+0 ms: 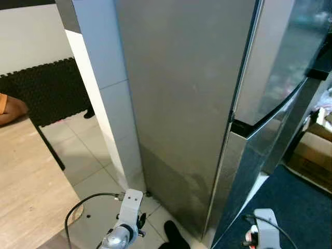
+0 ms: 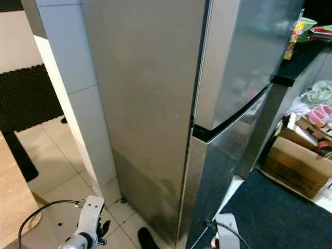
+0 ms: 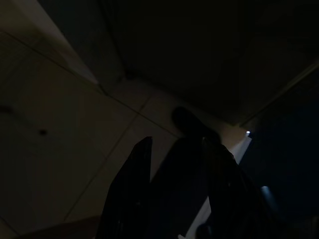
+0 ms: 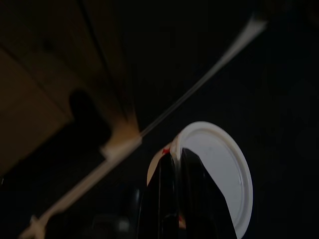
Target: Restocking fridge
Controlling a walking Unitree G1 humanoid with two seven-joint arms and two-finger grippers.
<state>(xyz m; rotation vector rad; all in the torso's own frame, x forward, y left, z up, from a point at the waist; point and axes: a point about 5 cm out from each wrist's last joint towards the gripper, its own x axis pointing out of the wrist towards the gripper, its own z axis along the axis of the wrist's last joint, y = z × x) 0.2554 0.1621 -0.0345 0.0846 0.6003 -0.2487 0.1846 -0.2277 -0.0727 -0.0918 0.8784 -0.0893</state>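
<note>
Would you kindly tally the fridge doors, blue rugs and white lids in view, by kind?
Fridge doors: 2, upper door and lower door
Blue rugs: 1, blue rug
White lids: 1, white lid in the right hand
Total: 4

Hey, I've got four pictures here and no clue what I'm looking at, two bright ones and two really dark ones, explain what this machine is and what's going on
This is a walking humanoid robot standing at a tall steel fridge, doors shut, seen corner-on. The two bright pictures come from a pair of cameras in its head, looking forward and down, so they show one scene twice. At their bottom edge are its two mainly white arms: left arm, right arm. On the right a dark blue mat lies on the floor, with a cardboard box beyond it.

The dark pictures come from cameras on the wrists, looking along each gripper's black fingers. The left gripper is open and empty above the tiled floor. The right gripper is shut on a container with a white round lid.
</note>
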